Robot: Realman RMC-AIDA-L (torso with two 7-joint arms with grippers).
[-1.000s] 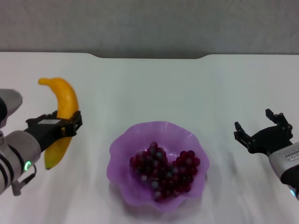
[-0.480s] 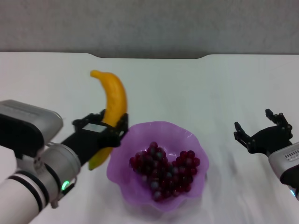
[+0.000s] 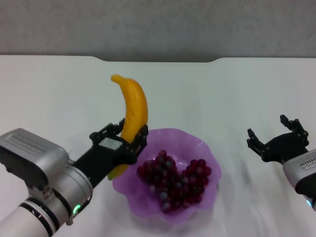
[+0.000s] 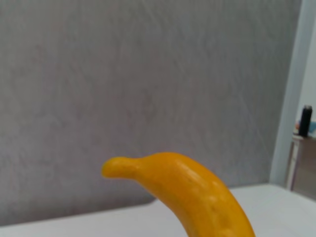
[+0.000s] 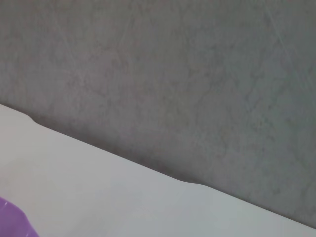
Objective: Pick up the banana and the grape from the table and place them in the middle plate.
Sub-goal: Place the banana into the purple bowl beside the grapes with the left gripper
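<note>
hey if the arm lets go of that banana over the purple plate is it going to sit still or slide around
Probably it shifts a little. The banana looks smooth and glossy, so it may slide off the left gripper easily. It is curved and seems stiff, so it could rock or turn. The grape bunch already fills the middle plate, so it would likely rest tilted on that lumpy heap.

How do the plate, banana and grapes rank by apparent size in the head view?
1. plate, clearly largest.
2. and 3. banana and grapes: similar extent; the banana is held up nearer the camera, so I leave them unranked.
</note>
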